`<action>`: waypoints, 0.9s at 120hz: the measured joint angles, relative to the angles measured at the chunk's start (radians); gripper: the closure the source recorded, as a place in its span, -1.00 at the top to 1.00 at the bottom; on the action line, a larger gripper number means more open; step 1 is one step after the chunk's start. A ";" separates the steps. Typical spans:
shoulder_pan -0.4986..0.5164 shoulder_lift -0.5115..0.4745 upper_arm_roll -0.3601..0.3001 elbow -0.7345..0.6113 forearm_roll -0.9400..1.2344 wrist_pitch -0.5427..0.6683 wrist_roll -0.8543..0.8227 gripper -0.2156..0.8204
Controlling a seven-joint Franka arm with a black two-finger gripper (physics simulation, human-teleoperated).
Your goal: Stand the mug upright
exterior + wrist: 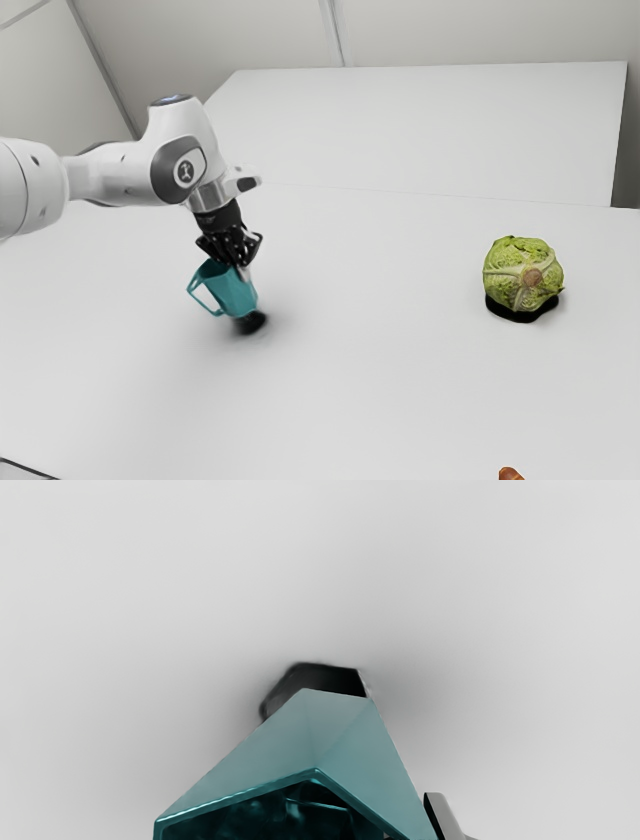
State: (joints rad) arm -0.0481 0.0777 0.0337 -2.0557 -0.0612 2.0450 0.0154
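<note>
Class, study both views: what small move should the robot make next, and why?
Probably a slight turn of the gripper to level the mug: in the exterior view it leans, base toward that view's right, with a dark shadow beneath.

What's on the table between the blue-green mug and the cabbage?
Just white tabletop between the mug and the cabbage, as the exterior view shows.

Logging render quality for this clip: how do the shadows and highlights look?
Exterior view: near-black shadows beneath the cabbage and by the base of the mug, with pale light across the table; wrist view: a black patch beyond the mug's base, bright glints along its rim.
</note>
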 joint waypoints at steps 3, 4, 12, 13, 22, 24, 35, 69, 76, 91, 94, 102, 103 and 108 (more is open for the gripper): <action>0.001 0.000 0.000 -0.001 0.018 0.011 0.000 -0.93; 0.002 0.000 0.000 -0.001 0.023 0.015 -0.001 -0.93; 0.005 0.004 -0.001 -0.002 0.063 0.040 -0.002 -0.93; 0.005 0.004 -0.001 -0.002 0.068 0.042 -0.002 -0.93; 0.006 0.006 -0.005 -0.005 0.103 0.062 -0.003 -0.93; 0.005 0.007 -0.005 -0.006 0.108 0.065 -0.004 -0.93; 0.002 0.014 -0.006 -0.010 0.128 0.080 -0.006 -0.93; 0.003 0.064 -0.006 -0.011 0.148 0.122 -0.009 -0.92; 0.003 0.076 -0.006 -0.011 0.149 0.130 -0.010 -0.92; 0.004 0.088 -0.007 -0.011 0.148 0.142 -0.011 -0.88; 0.006 0.089 -0.012 -0.010 0.147 0.142 -0.010 -0.78; 0.003 0.088 -0.023 -0.010 0.143 0.141 -0.008 -0.48; 0.003 0.088 -0.024 -0.010 0.143 0.141 -0.008 -0.45; 0.002 0.086 -0.026 -0.010 0.141 0.139 -0.007 -0.27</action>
State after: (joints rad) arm -0.0457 0.1633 0.0079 -2.0652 0.0796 2.1843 0.0082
